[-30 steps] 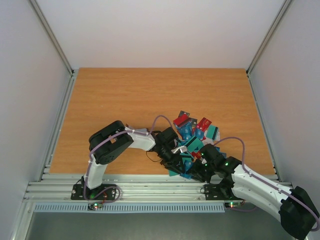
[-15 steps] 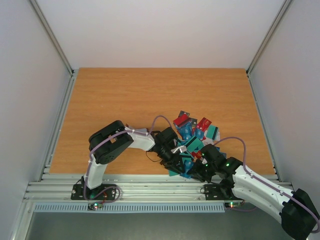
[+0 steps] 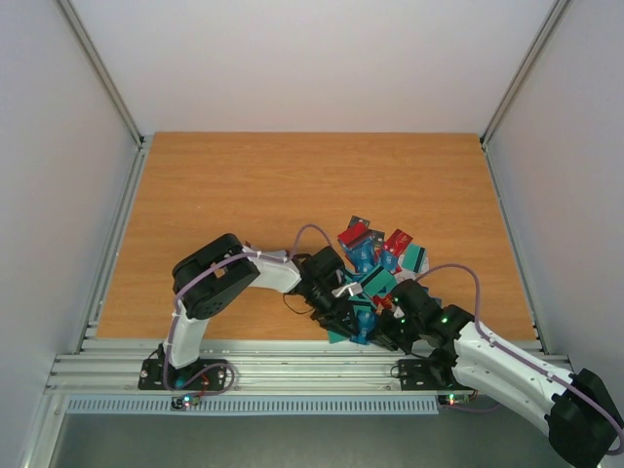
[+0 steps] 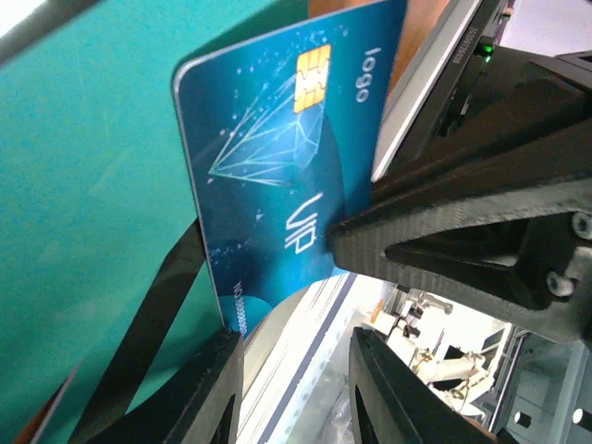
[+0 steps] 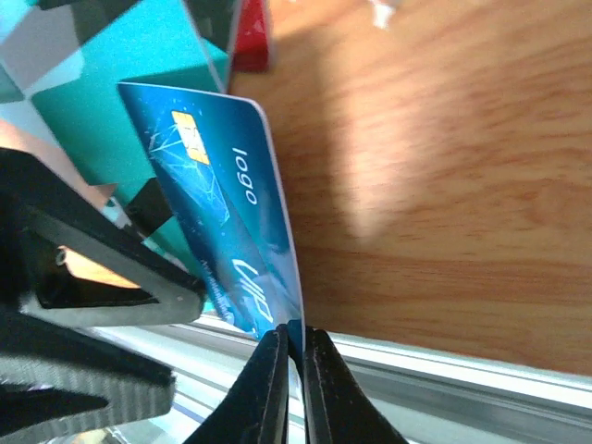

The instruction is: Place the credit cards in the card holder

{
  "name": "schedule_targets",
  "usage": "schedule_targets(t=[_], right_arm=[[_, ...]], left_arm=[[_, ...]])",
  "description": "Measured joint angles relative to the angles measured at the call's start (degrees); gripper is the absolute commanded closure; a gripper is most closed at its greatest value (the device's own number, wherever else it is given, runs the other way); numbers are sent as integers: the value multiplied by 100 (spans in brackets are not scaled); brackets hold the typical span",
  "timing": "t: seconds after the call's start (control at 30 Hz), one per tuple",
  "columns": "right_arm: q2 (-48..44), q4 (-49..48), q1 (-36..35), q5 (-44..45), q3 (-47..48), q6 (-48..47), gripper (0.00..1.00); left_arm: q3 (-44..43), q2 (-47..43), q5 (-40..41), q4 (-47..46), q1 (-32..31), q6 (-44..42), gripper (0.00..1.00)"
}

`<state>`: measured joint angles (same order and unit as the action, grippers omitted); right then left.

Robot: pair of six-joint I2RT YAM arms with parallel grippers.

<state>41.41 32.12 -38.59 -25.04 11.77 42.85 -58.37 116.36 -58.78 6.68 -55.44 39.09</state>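
The right gripper (image 5: 293, 339) is clenched on the bottom edge of a glossy blue card (image 5: 222, 213), its two black fingers pinching the thin plastic just above the ribbed aluminium rail (image 5: 444, 375). The blue card stands on edge and tilted. It has rounded corners, a gold chip and white "logo" lettering, and it hangs over the wood-grain table (image 5: 416, 185) just beyond the rail. Behind it, farther from the rail, are a matte teal card (image 5: 139, 83) and a red card (image 5: 252, 42). The left gripper (image 4: 296, 351) sits close above the rail beside the blue card, its black fingers apart; they grip nothing. The other cards (image 3: 375, 249) lie in a loose, overlapping heap on the table beyond the rail. The holder cannot be made out.
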Motion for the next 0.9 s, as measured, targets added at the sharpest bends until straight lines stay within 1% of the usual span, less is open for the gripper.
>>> schedule_targets(t=[0.07, 0.2, 0.37, 0.57, 0.73, 0.9], right_arm=[[0, -9, 4, 39, 83, -48, 99], [-2, -24, 4, 42, 264, -142, 99], [31, -267, 7, 195, 472, -251, 99], [66, 98, 15, 516, 896, -496, 99], [98, 503, 39, 732, 1611, -863, 99], [260, 780, 136, 855, 2354, -1327, 99]], left_arm=[[4, 0, -22, 26, 42, 15, 65], [28, -11, -42, 31, 103, 42, 65], [83, -109, 87, 2, 105, 125, 65], [111, -439, 492, 214, 177, 203, 63], [81, -1126, 822, 667, 398, 225, 60], [-162, -2166, 1213, 1340, 927, 83, 58]])
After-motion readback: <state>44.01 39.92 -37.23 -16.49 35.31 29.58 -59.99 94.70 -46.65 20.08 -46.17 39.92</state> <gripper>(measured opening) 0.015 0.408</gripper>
